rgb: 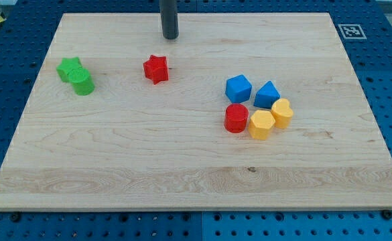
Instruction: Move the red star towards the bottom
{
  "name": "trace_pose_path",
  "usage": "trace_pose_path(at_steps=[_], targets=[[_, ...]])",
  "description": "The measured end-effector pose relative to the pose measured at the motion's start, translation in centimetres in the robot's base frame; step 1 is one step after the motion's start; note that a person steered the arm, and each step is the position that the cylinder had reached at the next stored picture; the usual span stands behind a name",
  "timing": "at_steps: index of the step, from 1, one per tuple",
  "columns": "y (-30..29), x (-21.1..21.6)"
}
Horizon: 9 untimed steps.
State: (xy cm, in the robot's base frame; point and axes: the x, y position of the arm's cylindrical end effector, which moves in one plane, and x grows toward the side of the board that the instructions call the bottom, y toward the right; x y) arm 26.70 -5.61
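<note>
My tip (170,37) rests on the desk (182,167) toward the view's top from the red star (155,68), apart from it; no hand is visible, state undeterminable.

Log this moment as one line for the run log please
my tip: above red star, slightly right, apart | red star: upper middle of board, not yet pushed down | path below star: no blocks

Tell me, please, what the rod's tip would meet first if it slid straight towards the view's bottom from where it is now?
Probably the red star: my tip sits just above it, slightly to the view's right, so contact might be a glancing one on the star's right side.
</note>
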Motion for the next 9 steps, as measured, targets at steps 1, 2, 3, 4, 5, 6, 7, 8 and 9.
trace_pose_path(at_steps=[1, 2, 3, 4, 5, 6, 7, 8, 9], targets=[[0.0, 2.4], [0.0, 4.3], [0.0, 6.1], [0.0, 6.7], [-0.4, 9.0], [-0.2, 11.6], [-0.4, 12.3], [-3.9, 10.3], [-7.5, 10.0]])
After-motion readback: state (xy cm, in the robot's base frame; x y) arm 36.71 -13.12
